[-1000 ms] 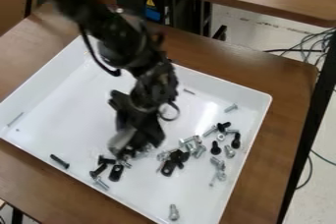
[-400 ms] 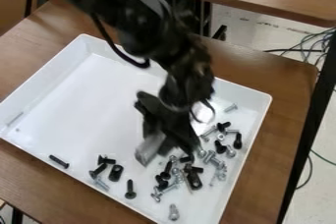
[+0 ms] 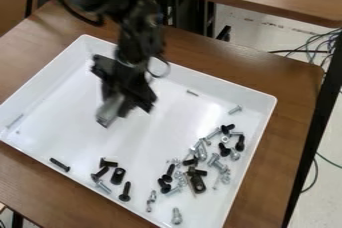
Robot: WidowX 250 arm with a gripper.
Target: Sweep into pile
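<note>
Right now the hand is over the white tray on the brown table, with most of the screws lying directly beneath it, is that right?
Not quite. The camera view shows most of the screws toward the right side of the white tray, away from the hand. The tray is on the brown table.

Brown wooden tables (image 3: 294, 92), pale floor (image 3: 250, 22), tangled cables (image 3: 322, 42)

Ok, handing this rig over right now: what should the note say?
Pincer: over the white tray, clear of the hardware.
Hardware: screws and bolts, mostly in a loose band at the tray's right in view.
Done: many pieces grouped there, no tight pile.
Left: probably bring in the lone black screw at lower left, silver pin near the far wall, silver bolt at bottom.
</note>
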